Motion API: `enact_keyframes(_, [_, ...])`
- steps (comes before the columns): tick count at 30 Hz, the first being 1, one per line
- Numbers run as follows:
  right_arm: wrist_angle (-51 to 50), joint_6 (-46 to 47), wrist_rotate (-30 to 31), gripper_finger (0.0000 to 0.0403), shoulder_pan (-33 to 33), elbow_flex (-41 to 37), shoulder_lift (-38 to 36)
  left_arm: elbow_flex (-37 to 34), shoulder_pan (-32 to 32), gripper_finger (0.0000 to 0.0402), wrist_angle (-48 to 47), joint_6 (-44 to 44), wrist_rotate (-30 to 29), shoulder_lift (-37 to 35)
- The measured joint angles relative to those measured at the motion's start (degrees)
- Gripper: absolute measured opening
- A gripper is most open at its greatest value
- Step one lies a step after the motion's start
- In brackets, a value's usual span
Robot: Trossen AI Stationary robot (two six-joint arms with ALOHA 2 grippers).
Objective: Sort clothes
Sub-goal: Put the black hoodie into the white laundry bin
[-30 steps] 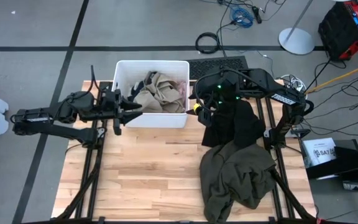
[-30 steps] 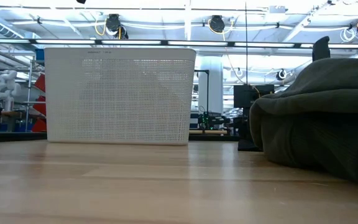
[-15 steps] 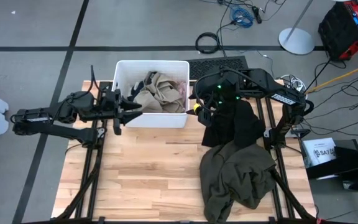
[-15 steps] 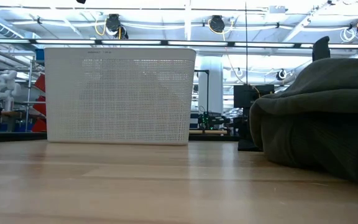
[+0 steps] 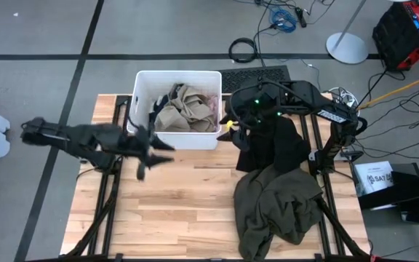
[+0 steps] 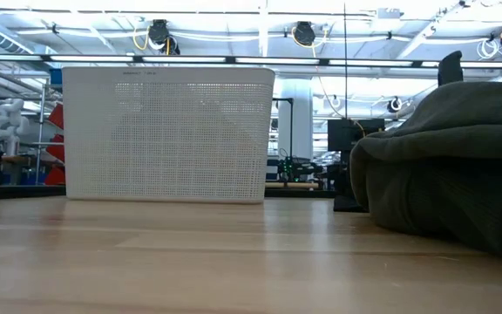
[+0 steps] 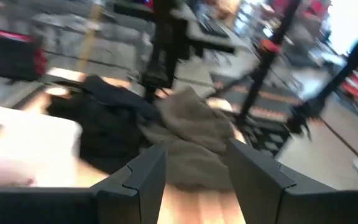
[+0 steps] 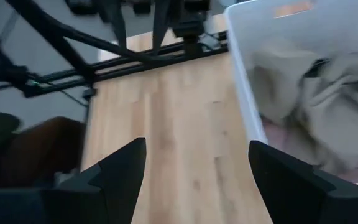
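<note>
Two grippers stand empty, fingers apart | left gripper point(image 5: 153, 151) beside bin point(image 5: 142, 80) front wall | right gripper point(image 5: 229, 125) at its corner | your olive garment point(image 5: 275, 207) overhangs table point(image 5: 188, 211) front edge.

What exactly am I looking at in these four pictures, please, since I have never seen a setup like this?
It is a robot with two dark arms at a wooden table. One camera looks straight down, one sits at table height, and one rides on each wrist. The left gripper is over the table in front of the white bin; the right gripper is beside the bin. Both are open and hold nothing. The bin holds a tan garment. A black garment and an olive green garment lie on the table.
</note>
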Motion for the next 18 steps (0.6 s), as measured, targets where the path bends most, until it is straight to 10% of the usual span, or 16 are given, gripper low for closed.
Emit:
enact_keyframes(7, [-6.29, 7.33, -6.46, 0.027, 5.17, 0.0, 0.0, 0.07, -13.66, 0.0173, 8.06, 3.84, -8.51, 8.07])
enact_keyframes(18, [-20.27, 32.45, 8.76, 0.027, 28.67, -7.76, -0.9, 0.0, -25.02, 0.0173, 12.38, 3.85, -19.78, 16.33])
